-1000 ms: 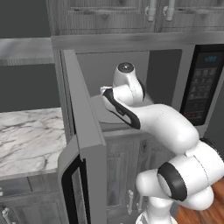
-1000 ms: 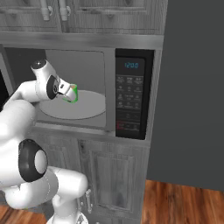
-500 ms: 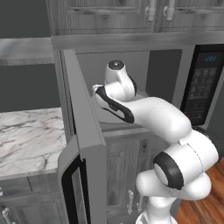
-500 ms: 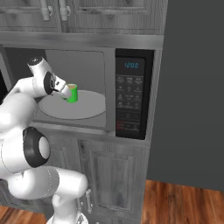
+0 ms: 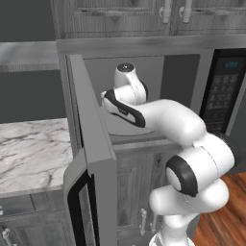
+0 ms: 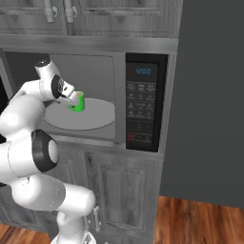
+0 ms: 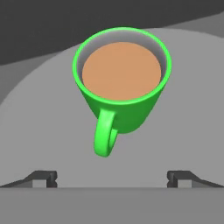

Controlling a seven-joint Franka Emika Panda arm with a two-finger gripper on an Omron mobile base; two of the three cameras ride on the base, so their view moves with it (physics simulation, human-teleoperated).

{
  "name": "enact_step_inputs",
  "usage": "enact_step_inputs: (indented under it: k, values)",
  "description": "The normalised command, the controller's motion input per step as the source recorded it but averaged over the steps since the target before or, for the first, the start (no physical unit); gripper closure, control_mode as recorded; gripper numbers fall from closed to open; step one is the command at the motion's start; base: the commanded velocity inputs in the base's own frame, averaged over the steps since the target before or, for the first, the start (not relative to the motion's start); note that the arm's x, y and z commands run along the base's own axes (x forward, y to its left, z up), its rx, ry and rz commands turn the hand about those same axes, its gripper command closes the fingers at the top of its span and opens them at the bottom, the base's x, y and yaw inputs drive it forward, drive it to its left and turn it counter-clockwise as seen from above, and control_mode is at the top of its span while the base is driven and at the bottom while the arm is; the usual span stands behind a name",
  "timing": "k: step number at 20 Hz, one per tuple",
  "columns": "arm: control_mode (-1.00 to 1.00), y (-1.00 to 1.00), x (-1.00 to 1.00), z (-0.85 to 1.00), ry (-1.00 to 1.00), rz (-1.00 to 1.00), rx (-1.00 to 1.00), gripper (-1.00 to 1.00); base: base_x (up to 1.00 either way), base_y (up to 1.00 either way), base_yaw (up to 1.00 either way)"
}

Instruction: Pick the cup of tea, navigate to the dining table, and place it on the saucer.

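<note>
One green cup of tea [image 7: 121, 83] stands on the grey turntable [image 6: 95, 116] inside the open microwave [image 6: 143, 105], whose clock reads 12:00. Just short of the cup's handle, the end effector [image 7: 113, 178] hovers with fingertips [image 7: 43, 177] spread wide, touching nothing. Left of the microwave lies a marble bench [image 5: 33, 149]

Green cup of tea [image 7: 121, 81] on the grey turntable [image 7: 39, 131], handle toward the tool's [image 7: 112, 178] spread fingertips [image 7: 43, 177]
</note>
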Motion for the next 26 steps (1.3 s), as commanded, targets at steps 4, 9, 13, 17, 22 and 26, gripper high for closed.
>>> enact_step_inputs:
  k: [4, 9, 13, 17, 22, 26]
  values:
    - [-1.00, 0.00, 0.01, -0.04, 0.04, 0.00, 0.00, -1.00, 0.00, 0.00, 0.00]
    - [-1.00, 0.00, 0.09, -0.24, 0.01, 0.00, 0.00, -1.00, 0.00, 0.00, 0.00]
    - [-1.00, 0.00, 0.08, -0.17, 0.00, 0.00, 0.00, -1.00, 0.00, 0.00, 0.00]
    - [-1.00, 0.00, 0.06, -0.01, 0.00, 0.00, 0.00, -1.00, 0.00, 0.00, 0.00]
    - [-1.00, -0.03, 0.01, 0.00, 0.00, 0.00, 0.00, -1.00, 0.00, 0.00, 0.00]
    - [-1.00, -0.06, 0.01, 0.00, 0.00, 0.00, 0.00, -1.00, 0.00, 0.00, 0.00]
